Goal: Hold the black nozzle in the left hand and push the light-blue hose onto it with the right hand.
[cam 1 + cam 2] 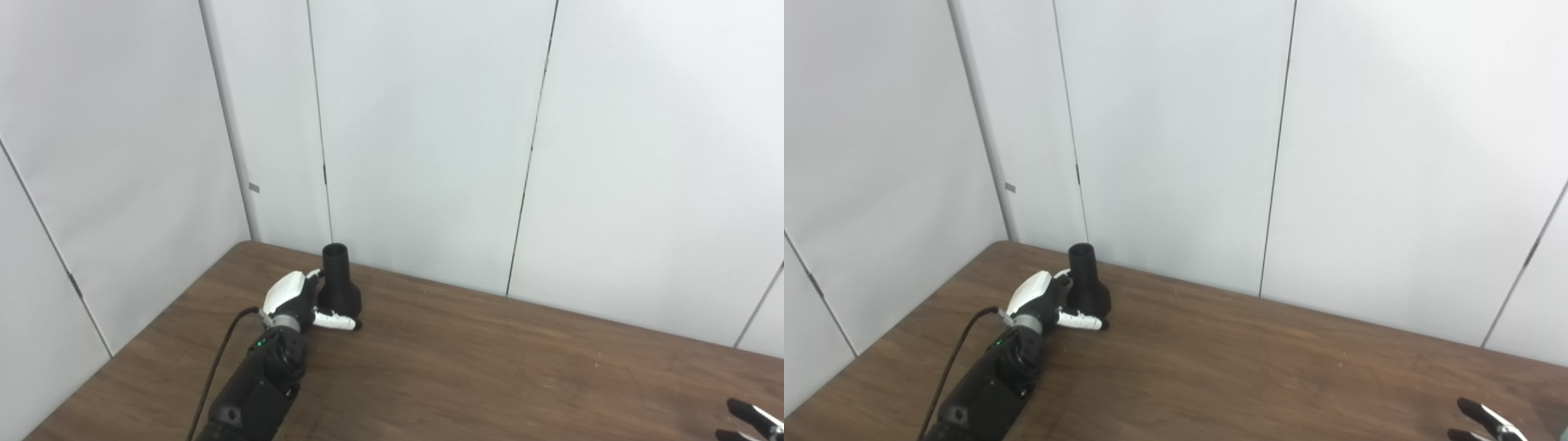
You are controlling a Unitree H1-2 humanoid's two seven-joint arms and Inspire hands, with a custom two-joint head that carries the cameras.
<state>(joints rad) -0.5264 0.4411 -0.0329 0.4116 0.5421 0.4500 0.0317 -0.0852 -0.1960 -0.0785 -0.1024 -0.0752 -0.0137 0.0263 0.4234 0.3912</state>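
The black nozzle [338, 283] stands upright on the brown table [490, 367] near its back left corner, narrow end up. My left hand [295, 300] is open around its flared base: the thumb [334, 320] lies across the front and the fingers go behind the neck, mostly hidden. The base still rests on the tabletop. Of my right hand [750, 422], only the dark fingertips show at the bottom right corner, spread apart and holding nothing. Only a sliver of something light blue shows at the bottom right edge of the right eye view.
White wall panels [429, 141] rise right behind the nozzle and along the table's left side. A black cable [214, 367] runs along my left forearm. The table's left edge [122, 361] runs diagonally close to the arm.
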